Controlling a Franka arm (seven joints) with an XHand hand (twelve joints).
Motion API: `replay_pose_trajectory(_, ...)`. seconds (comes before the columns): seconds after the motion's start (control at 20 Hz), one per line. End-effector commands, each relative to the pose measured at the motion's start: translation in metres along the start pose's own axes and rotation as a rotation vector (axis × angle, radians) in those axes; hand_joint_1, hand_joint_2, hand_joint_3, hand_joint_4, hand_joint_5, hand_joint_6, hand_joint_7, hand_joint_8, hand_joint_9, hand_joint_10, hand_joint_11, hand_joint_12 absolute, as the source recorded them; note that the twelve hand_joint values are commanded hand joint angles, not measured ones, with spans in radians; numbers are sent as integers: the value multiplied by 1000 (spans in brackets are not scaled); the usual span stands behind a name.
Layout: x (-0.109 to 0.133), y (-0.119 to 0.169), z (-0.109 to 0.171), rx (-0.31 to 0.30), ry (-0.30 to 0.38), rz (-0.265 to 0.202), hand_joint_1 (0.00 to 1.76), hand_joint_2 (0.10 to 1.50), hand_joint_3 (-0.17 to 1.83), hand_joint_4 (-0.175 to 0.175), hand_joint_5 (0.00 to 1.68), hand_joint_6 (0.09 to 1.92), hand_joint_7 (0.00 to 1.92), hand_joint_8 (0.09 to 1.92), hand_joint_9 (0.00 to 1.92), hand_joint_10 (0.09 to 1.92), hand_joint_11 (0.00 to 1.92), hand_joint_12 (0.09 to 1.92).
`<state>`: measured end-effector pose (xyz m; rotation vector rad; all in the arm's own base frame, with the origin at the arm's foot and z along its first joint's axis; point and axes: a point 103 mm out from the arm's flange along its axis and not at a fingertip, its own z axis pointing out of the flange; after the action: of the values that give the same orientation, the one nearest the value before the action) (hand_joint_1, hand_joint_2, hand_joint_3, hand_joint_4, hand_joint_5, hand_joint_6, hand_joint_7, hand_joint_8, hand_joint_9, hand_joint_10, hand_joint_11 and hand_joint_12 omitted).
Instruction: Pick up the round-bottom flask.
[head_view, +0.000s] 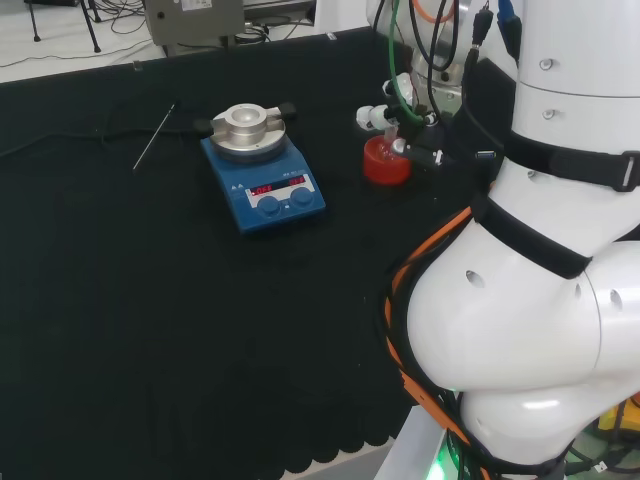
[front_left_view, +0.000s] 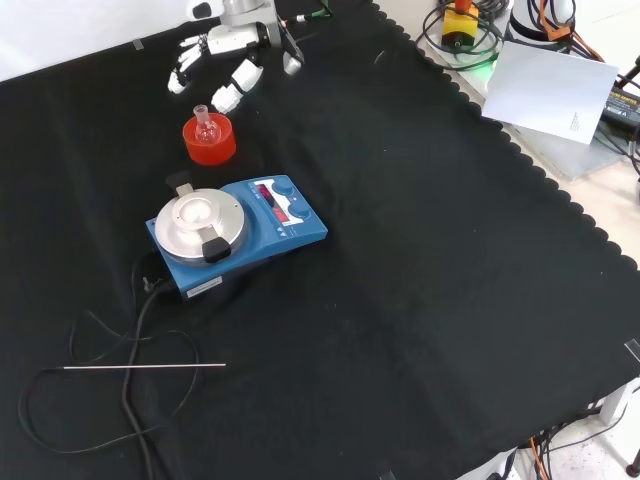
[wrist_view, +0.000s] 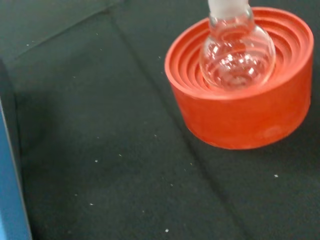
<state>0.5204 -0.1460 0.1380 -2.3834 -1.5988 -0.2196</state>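
Note:
A small clear round-bottom flask sits upright in a red ribbed ring stand on the black cloth. In the front view the flask and stand lie just below the hand, whose white fingers hang spread and relaxed above and behind the flask, apart from it. In the head view the flask in its stand is partly hidden by the hand and the arm's cables. The hand is open and holds nothing.
A blue hotplate stirrer with a round metal top stands beside the stand. Its black cable loops over the cloth, and a thin metal rod lies near it. The arm's big white links stand at the head view's right.

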Motion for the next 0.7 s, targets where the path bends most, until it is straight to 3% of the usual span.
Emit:
replay_pose_trajectory(0.05, -19, 3, 18, 5, 30, 22, 657, 978, -96, -52, 505, 87, 268, 634, 417, 674, 4, 1370)
replay_pose_trajectory(0.4, -32, 11, 27, -12, 82, 28, 687, 973, -109, -51, 508, 87, 265, 636, 416, 672, 1, 1370)
replay_pose_trajectory(0.7, -38, 16, 37, 14, 103, 35, 703, 975, -119, -49, 508, 87, 263, 636, 416, 670, 0, 1369)
